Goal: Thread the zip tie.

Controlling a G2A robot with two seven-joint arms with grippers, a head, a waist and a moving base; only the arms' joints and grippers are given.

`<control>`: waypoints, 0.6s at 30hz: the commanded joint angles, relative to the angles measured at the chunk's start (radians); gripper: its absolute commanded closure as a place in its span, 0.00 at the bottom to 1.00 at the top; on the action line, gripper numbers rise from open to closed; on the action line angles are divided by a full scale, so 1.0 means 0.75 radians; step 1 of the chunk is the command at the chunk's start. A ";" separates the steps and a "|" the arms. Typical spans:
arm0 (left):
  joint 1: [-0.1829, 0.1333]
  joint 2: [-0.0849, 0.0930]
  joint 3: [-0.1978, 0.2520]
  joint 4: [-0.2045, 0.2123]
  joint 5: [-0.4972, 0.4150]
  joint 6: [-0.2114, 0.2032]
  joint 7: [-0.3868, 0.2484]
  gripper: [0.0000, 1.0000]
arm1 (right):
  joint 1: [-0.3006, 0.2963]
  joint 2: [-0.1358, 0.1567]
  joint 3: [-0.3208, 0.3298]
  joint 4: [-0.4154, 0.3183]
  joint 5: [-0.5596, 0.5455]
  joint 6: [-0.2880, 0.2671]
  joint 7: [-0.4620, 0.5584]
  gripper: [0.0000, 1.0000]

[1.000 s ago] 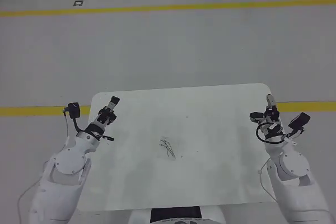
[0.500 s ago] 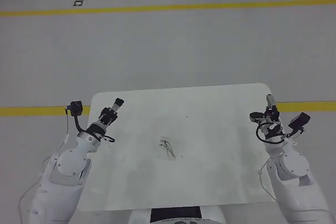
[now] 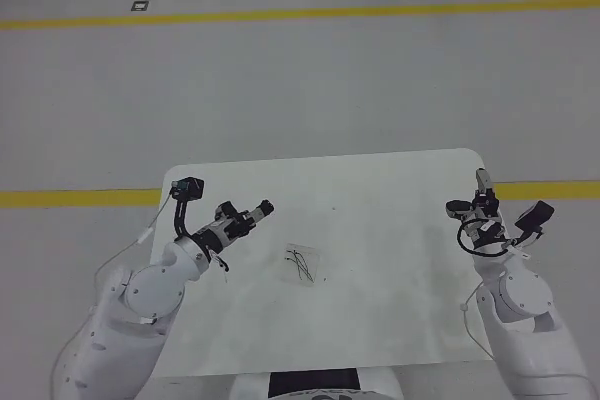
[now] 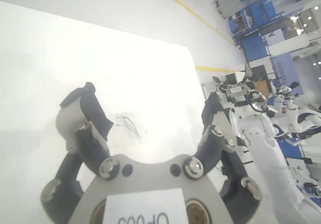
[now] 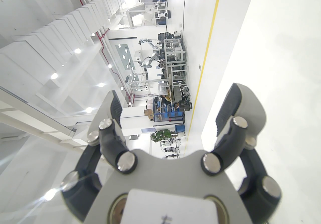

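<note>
1. Since the earlier frames, the left gripper (image 3: pixel 265 207) has been swung inward from the table's left edge. It is now held above the tabletop, pointed toward the centre. The right gripper (image 3: pixel 483 180) has been kept where it was, at the right edge.
2. The zip ties (image 3: pixel 300 264) are seen as a small loose cluster of thin dark strands, laid flat near the middle of the white table (image 3: pixel 380 310). Single ties cannot be told apart.
3. Bare tabletop is left on every side of the cluster, which is well apart from all four edges and the rounded corners.
4. The left gripper (image 4: pixel 150 99) is spread wide with nothing held, and the zip ties (image 4: pixel 129 128) are seen beyond its fingers, near but untouched. The right gripper (image 5: pixel 174 99) is likewise spread wide and empty, well apart from the ties.
</note>
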 commanded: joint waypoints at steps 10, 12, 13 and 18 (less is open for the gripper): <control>-0.004 0.011 0.085 -0.142 0.254 0.043 -0.138 0.00 | 0.000 0.000 0.000 0.000 0.000 0.000 0.000 0.00; -0.030 0.014 0.135 -0.186 0.347 0.086 -0.215 0.00 | 0.000 0.000 0.000 0.000 0.000 0.000 0.000 0.00; -0.051 0.014 0.167 -0.199 0.400 0.120 -0.255 0.00 | 0.000 0.000 0.000 0.000 0.000 0.000 0.000 0.00; -0.153 0.006 0.331 -0.210 0.566 0.228 -0.415 0.00 | 0.000 0.000 0.000 0.000 0.000 0.000 0.000 0.00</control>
